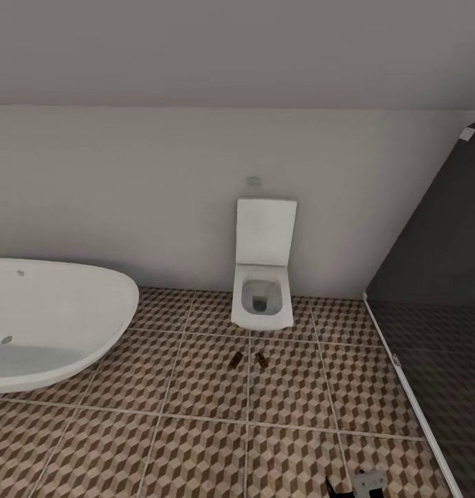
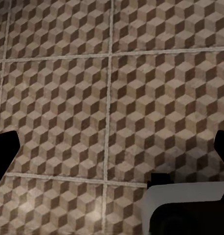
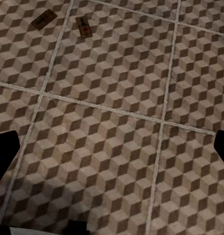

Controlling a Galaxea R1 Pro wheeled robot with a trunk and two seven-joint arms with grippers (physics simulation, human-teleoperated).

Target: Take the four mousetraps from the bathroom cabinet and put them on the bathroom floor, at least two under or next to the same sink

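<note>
The bathroom floor is laid in large square tiles printed with a brown, tan and white cube pattern, split by pale grout lines, and it runs bare across most of the head view. Two mousetraps lie flat on it just in front of the toilet, side by side with a small gap: one mousetrap at about 12 o'clock from the robot, the other mousetrap a touch toward 1 o'clock. In the right wrist view the same pair shows far off, a tan board and its neighbour with a red mark, on either side of a grout line.

The toilet is white, lid up against the pale back wall, under a sloped ceiling. A white freestanding bathtub fills the 10 o'clock side, its rim curving out over the tiles. At 2 to 3 o'clock a dark glass shower screen stands on a white sill that cuts diagonally toward the robot, narrowing the tiled area on that side. Between tub and sill the floor lies open right up to the traps.

The left claw hangs over plain tile, its dark fingers wide apart at the frame edges, holding nothing. The right claw is likewise spread wide over empty tile, dark fingertips at either side.
</note>
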